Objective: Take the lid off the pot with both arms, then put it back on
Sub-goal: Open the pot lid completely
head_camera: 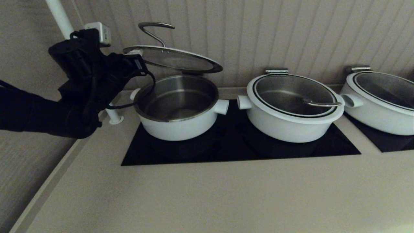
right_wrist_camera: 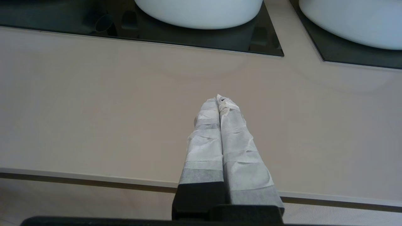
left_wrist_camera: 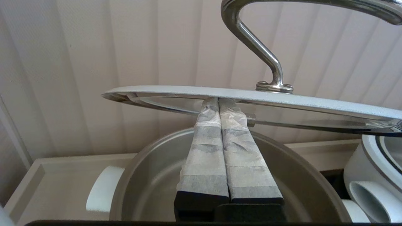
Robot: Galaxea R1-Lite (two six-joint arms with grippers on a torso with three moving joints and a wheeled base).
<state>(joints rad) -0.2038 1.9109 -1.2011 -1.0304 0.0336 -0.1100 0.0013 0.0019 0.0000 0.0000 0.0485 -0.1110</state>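
Note:
The lid (head_camera: 181, 61), glass with a white rim and a steel loop handle (head_camera: 154, 29) near its left edge, is raised above the open pot (head_camera: 176, 126) and tilted, left side higher. My left gripper (head_camera: 137, 53) is shut, its fingertips pressed up against the underside of the lid's left rim. In the left wrist view the taped fingers (left_wrist_camera: 204, 150) lie together under the lid (left_wrist_camera: 314, 101), over the pot's steel inside (left_wrist_camera: 147, 185). My right gripper (right_wrist_camera: 219, 99) is shut and empty, low over the counter near its front edge, out of the head view.
A like white pot with its lid on (head_camera: 291, 126) stands just right of the open pot on the black cooktop (head_camera: 226, 153). A third pot (head_camera: 378, 111) is at far right. A white pipe (head_camera: 61, 19) is behind my left arm.

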